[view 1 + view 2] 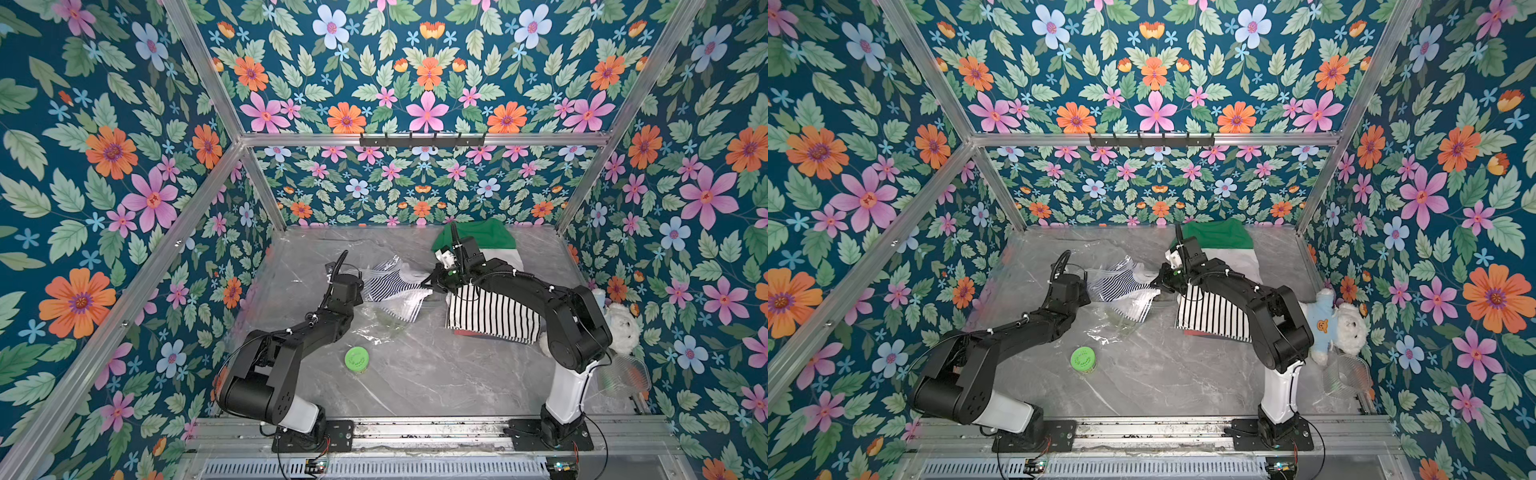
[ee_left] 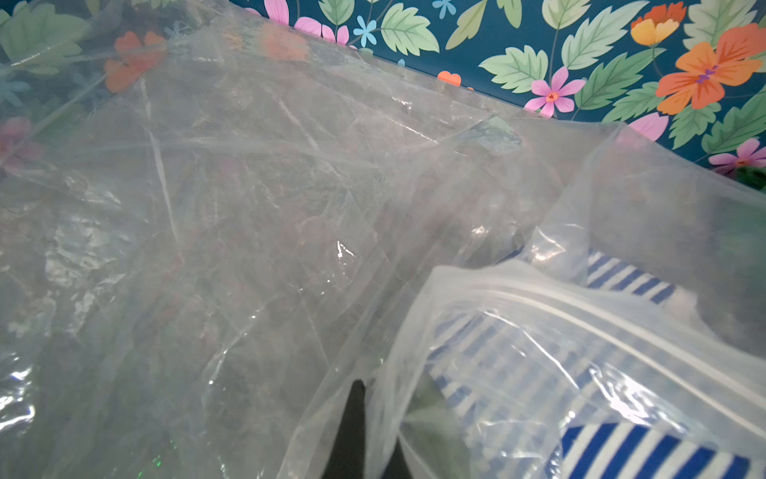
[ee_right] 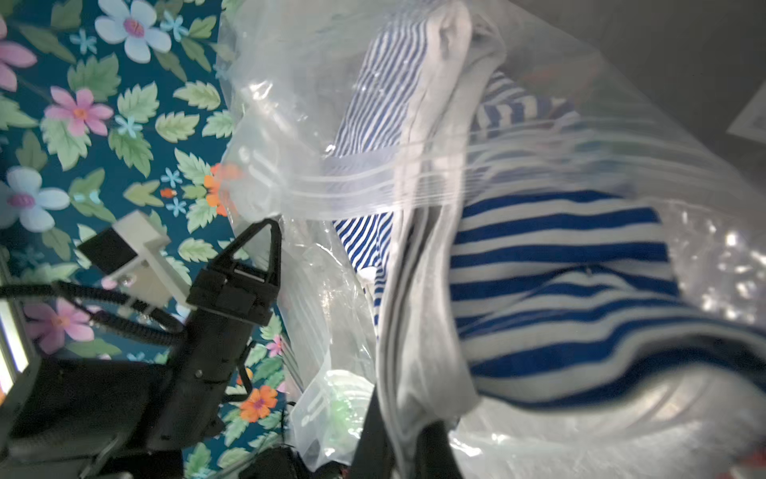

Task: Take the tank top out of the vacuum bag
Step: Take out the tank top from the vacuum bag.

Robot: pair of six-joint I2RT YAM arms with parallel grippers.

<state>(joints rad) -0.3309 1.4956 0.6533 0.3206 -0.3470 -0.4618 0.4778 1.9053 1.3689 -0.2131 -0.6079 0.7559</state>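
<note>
The vacuum bag (image 1: 384,320) (image 1: 1115,330) lies crumpled mid-table, its zip mouth lifted. The blue-and-white striped tank top (image 1: 388,286) (image 1: 1119,286) sits in that mouth, partly under plastic. My left gripper (image 1: 360,286) (image 1: 1087,287) is at the bag's left edge, shut on a fold of the bag's film (image 2: 248,207); in the left wrist view the left gripper (image 2: 373,414) pinches plastic. My right gripper (image 1: 428,284) (image 1: 1154,282) reaches in from the right. In the right wrist view it (image 3: 404,435) is shut on the tank top's white trim (image 3: 418,331).
A green-lidded jar (image 1: 356,359) stands in front of the bag. A folded black-and-white striped garment (image 1: 490,311) lies under the right arm, and a green garment (image 1: 478,235) lies behind it. A white teddy bear (image 1: 1341,328) and a clear plastic container (image 1: 1347,374) sit by the right wall.
</note>
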